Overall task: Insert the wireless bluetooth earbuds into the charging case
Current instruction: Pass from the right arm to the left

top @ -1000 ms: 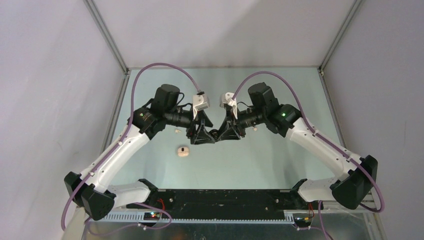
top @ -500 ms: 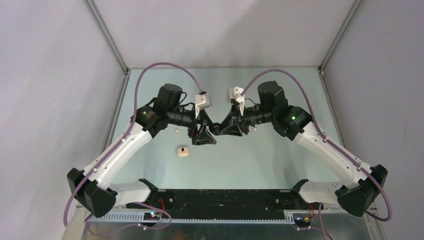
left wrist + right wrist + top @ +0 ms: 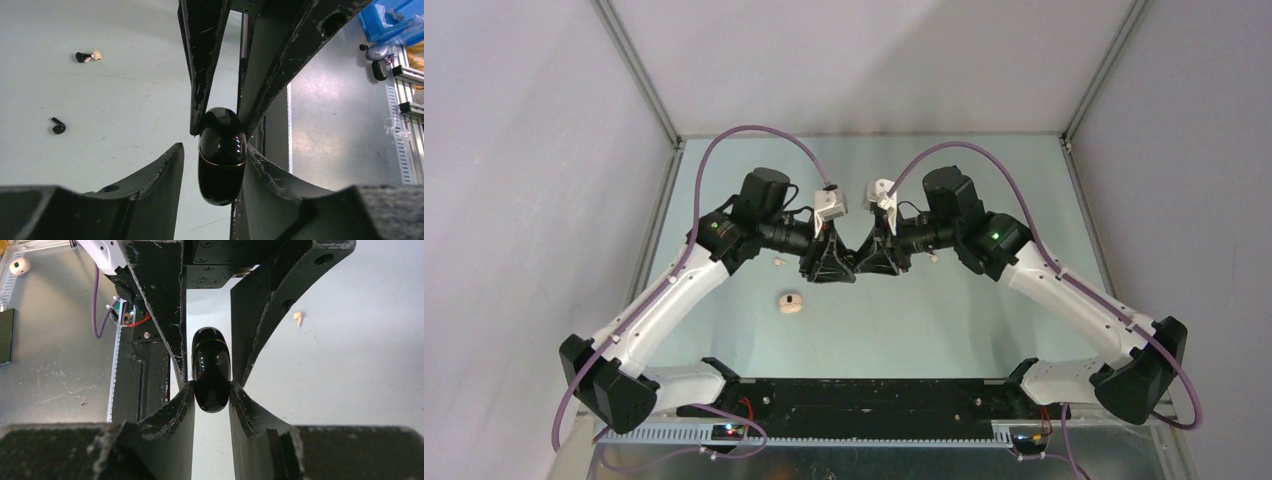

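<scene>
My right gripper is shut on a glossy black oval case with a thin gold seam, held above the table's middle. My left gripper faces it from the other side. Its jaws straddle the free end of the black case: one finger touches it and a gap shows at the other. A beige charging case lies on the table in front of the left arm. A black earbud and a second black earbud lie loose, as do a cream earbud and a small white earbud.
Grey enclosure walls ring the pale green table. The black base bar runs along the near edge. Beyond the table's edge, a blue bin shows in the left wrist view.
The right arm drew back to the right half a second ago and has come in again, so both grippers meet. The left jaws have narrowed around the black case.
</scene>
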Controlling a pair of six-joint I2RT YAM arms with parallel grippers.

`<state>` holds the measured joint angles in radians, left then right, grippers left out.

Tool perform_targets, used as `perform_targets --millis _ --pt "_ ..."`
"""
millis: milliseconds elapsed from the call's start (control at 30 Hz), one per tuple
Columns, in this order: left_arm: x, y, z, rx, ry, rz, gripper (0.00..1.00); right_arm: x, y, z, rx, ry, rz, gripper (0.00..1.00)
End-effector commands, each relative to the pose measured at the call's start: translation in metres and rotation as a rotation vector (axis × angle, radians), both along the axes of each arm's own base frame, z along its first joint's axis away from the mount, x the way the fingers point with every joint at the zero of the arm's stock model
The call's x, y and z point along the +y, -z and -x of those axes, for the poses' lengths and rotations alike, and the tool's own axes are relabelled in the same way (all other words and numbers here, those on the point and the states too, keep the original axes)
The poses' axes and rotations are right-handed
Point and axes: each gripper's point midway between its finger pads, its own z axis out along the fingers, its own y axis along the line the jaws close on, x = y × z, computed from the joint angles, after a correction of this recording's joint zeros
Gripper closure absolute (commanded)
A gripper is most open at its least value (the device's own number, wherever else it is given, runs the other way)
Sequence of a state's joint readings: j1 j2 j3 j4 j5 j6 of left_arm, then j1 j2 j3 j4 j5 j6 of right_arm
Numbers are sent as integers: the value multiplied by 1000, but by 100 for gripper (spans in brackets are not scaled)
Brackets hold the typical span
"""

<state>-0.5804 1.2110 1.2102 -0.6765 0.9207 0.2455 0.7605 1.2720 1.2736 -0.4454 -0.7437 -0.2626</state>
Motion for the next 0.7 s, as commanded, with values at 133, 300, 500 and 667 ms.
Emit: perform_targets --millis 133,300,500,667 --pt "-2 -18 7 -42 48 42 59 4 -5 -5 -41 10 -14 86" --pt "-2 -17 7 -44 48 40 80 5 -5 -5 -46 11 -13 86" --pt "-2 -17 6 -44 41 38 90 4 -4 -4 -49 7 -7 85" --pt "-2 -24 4 -61 27 49 79 3 -5 -4 -27 11 -14 86"
